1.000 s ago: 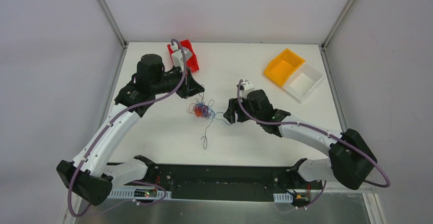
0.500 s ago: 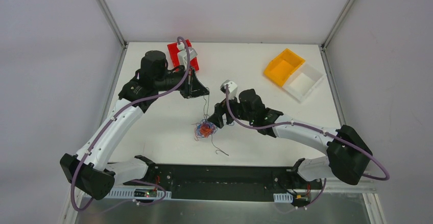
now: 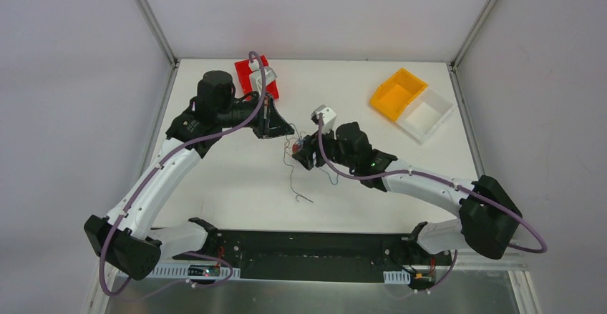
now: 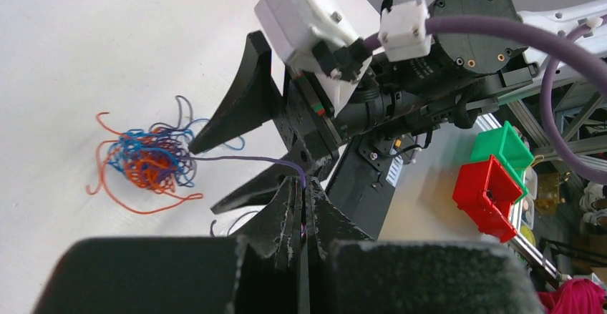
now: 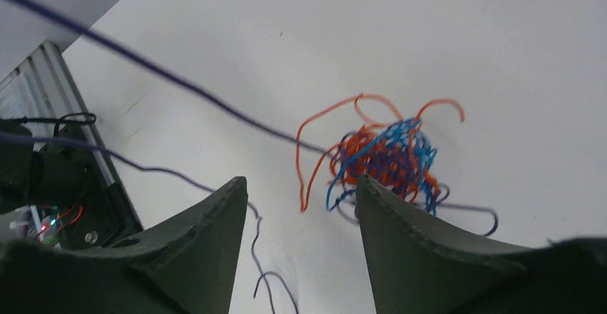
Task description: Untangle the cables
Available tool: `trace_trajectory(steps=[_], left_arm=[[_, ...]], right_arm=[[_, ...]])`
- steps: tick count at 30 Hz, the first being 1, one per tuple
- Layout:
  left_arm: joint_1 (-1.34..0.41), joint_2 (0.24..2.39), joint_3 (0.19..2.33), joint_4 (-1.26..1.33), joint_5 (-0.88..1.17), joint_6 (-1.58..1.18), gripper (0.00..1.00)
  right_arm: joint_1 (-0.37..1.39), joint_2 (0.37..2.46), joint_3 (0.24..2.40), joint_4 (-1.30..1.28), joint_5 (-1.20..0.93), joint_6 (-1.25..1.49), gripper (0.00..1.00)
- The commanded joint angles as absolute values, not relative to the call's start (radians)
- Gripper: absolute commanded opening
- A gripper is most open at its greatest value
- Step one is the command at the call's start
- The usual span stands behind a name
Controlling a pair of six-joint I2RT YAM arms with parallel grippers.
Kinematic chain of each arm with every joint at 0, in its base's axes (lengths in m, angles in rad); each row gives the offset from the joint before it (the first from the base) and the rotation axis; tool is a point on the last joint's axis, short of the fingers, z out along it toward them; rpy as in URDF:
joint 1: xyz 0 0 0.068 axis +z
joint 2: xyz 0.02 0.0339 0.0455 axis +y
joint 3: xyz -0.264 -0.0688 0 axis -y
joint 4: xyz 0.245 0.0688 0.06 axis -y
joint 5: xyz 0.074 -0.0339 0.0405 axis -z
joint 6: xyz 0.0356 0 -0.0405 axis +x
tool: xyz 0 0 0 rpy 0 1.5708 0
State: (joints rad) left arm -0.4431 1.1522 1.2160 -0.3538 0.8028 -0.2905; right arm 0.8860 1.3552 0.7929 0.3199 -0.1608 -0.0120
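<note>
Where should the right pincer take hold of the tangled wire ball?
Grip the dense orange-and-blue core of the ball, coming in from the side with the right pincer open astride it. The outer loops are thin and loose, likely to slip; the dark strand runs to the shut left pincer.

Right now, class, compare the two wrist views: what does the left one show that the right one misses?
Left only: the left hand shut on a dark strand, a red bin, a green bin. Both: a metal rail at the table edge, the orange-and-blue tangle, that strand, the open right hand.
</note>
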Motion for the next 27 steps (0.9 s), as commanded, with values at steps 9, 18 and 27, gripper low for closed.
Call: trace_trajectory(steps=[9,18,27], left_arm=[[-0.439,1.157,1.27,-0.334,0.847,-0.308,0.0],[-0.439,1.094,1.299,-0.334,0.777,-0.304,0.0],[-0.391,1.008,1.402,-0.38,0.6,-0.297,0.0]], right_arm=[[0.899,1.425,0.942,0.42,0.046,-0.012,0.58],[0.912,1.554,0.881,0.455,0.05,0.087,0.48],[0.877,1.616,0.839,0.324,0.283,0.252,0.39]])
